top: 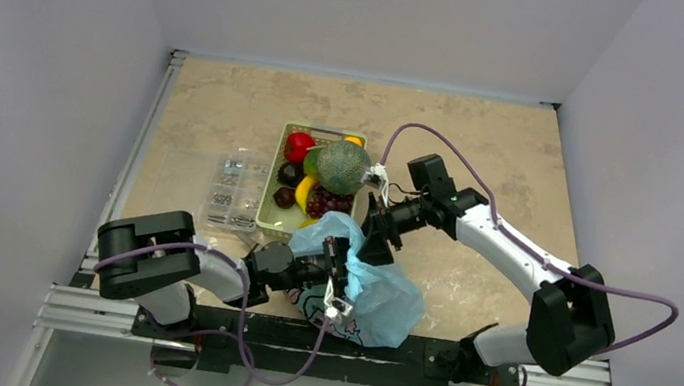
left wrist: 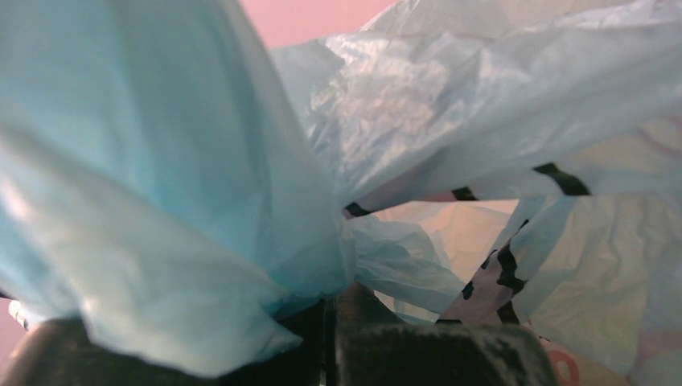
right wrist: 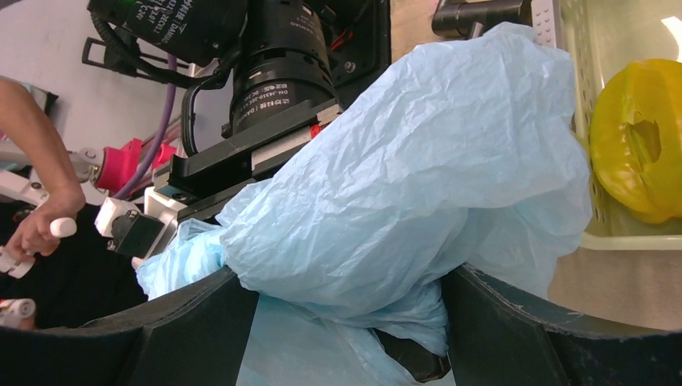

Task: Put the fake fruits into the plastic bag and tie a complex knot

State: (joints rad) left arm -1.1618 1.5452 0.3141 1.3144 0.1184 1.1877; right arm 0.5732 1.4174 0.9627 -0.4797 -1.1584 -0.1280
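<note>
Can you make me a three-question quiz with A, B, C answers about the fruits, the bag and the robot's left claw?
1. Where are the glossy plastic fake fruits? A. in the green mesh basket; B. on the floor; C. in a bowl.
2. What colour is the thin crinkly plastic bag? A. red; B. light blue; C. black.
3. What is the left gripper doing? A. standing wide open; B. pinching a fold of the bag; C. holding an apple.

Answers:
1 A: the top view shows the fruits heaped in the basket.
2 B: the bag looks pale blue in every view.
3 B: the left wrist view shows its fingers closed together with bag film caught between them.
</note>
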